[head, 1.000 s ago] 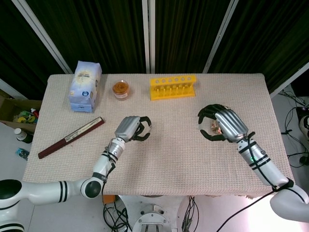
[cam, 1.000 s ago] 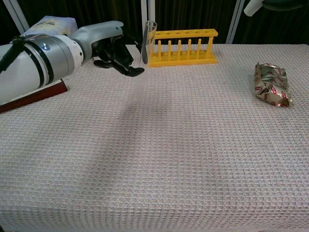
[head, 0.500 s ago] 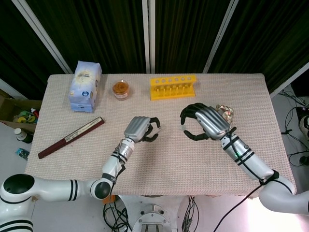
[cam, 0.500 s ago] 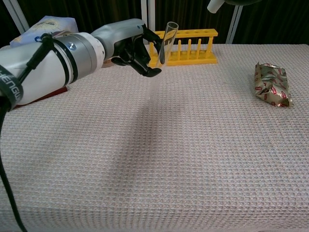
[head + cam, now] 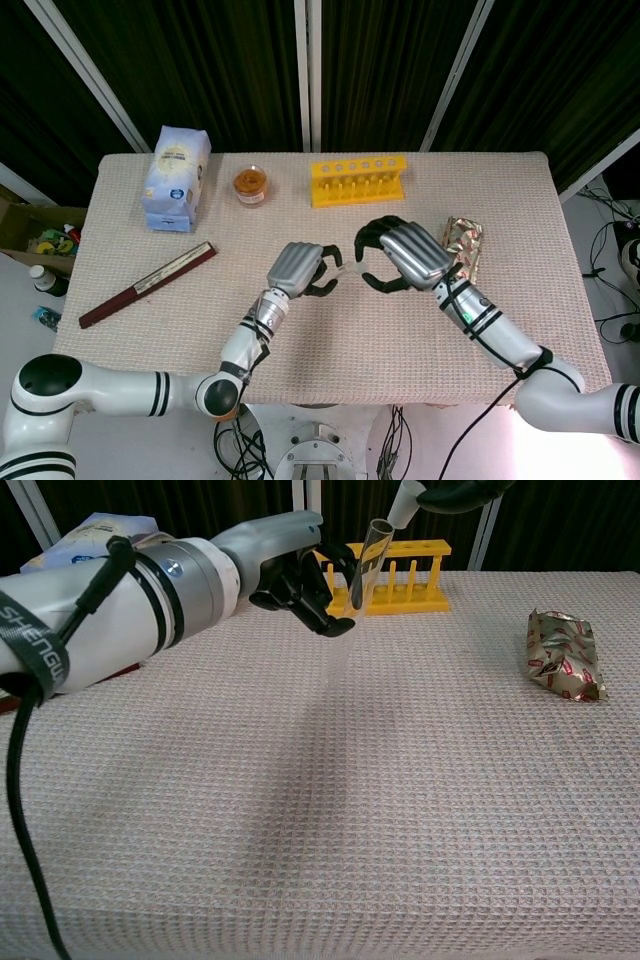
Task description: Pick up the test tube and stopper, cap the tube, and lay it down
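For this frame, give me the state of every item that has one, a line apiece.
Test tube: held tilted above the table by the left hand, uncapped, mouth up.
Stopper: held by the right hand just above the tube's mouth, not yet in.
Rack: upright, holes empty.
Jar: upright on the table.
Foil packet: lying crumpled on the table.
Bag: lying flat at the back left.

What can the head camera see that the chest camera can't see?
Only the head view shows the jar, the whole right hand and both arms.

Only the chest view shows the stopper just above the tilted test tube, not yet in.

Both show the left hand holding the tube, the yellow rack, the foil packet, the white bag and the dark red stick.
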You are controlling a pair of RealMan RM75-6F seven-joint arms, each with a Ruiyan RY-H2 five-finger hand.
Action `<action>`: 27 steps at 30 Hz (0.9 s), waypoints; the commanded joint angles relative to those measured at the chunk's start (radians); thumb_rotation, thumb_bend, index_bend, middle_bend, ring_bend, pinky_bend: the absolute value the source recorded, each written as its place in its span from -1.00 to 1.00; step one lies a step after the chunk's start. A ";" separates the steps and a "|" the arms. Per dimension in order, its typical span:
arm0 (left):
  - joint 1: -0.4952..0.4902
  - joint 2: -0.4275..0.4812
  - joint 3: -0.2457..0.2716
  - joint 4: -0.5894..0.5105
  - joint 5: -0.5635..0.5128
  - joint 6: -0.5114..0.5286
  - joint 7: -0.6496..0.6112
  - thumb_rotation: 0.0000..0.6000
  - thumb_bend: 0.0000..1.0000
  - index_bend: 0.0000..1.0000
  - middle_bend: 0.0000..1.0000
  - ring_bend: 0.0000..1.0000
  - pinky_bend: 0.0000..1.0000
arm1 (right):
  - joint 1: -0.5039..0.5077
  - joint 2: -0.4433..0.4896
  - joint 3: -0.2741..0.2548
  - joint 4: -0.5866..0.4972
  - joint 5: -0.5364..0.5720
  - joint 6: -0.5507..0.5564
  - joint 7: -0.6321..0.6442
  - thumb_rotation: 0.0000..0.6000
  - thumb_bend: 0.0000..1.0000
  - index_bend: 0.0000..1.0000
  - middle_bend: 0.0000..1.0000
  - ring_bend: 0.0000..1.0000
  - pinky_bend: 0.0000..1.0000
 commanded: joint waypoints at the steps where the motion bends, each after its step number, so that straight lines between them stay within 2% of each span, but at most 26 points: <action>1: -0.004 -0.001 0.001 -0.001 -0.002 0.001 0.003 1.00 -0.07 0.30 0.87 0.82 1.00 | 0.005 -0.003 0.000 -0.001 0.004 -0.001 -0.003 1.00 -0.25 0.29 -0.26 -0.53 -0.48; 27: -0.027 0.008 0.015 -0.010 -0.016 0.017 0.015 1.00 -0.07 0.30 0.87 0.82 1.00 | 0.034 -0.006 -0.019 0.004 0.049 -0.004 -0.057 1.00 -0.25 0.30 -0.24 -0.52 -0.48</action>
